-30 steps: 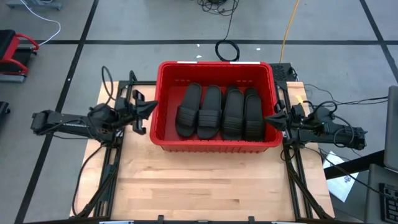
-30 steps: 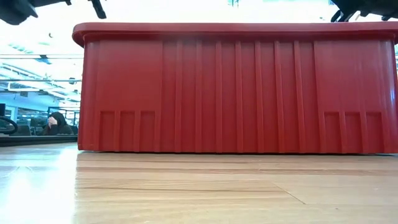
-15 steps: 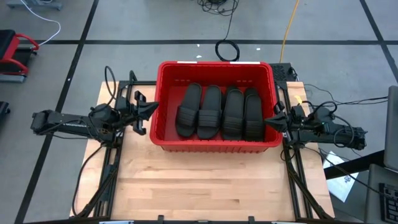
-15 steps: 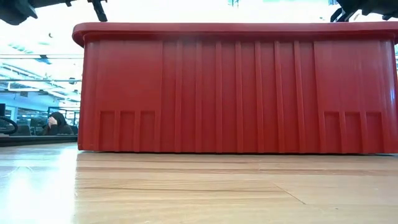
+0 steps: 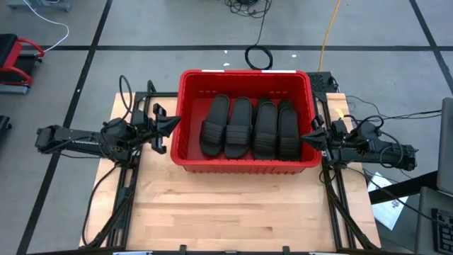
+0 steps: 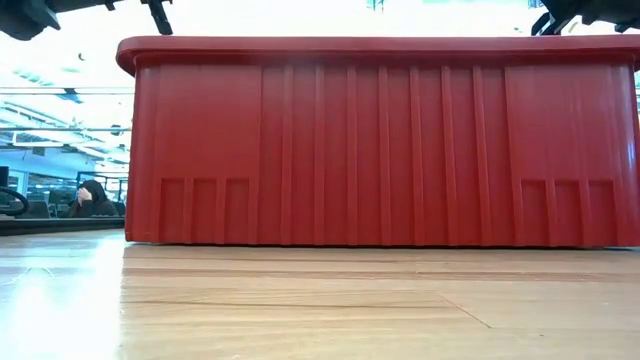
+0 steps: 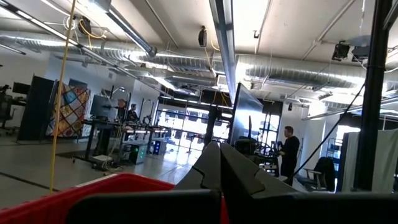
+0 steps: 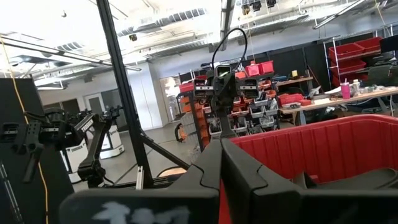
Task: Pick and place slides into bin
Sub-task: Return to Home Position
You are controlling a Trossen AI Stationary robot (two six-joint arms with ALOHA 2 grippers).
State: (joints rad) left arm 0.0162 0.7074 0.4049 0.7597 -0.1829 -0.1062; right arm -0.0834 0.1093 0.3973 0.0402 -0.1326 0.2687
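The red bin [image 5: 244, 83] stands at the middle of the wooden table, its ribbed near wall filling the low view [image 6: 380, 150]. Several black slides [image 5: 249, 127] lie side by side on its floor, straps up. My left gripper [image 5: 177, 122] hovers empty at the bin's left rim, its fingers shut together [image 7: 219, 163]. My right gripper [image 5: 304, 137] hovers empty at the bin's right rim, its fingers also shut [image 8: 221, 160].
Bare wooden tabletop [image 5: 233, 205] lies in front of the bin. Cables [image 5: 258, 57] lie on the floor behind the table. A person [image 7: 289, 152] stands in the room far beyond the table.
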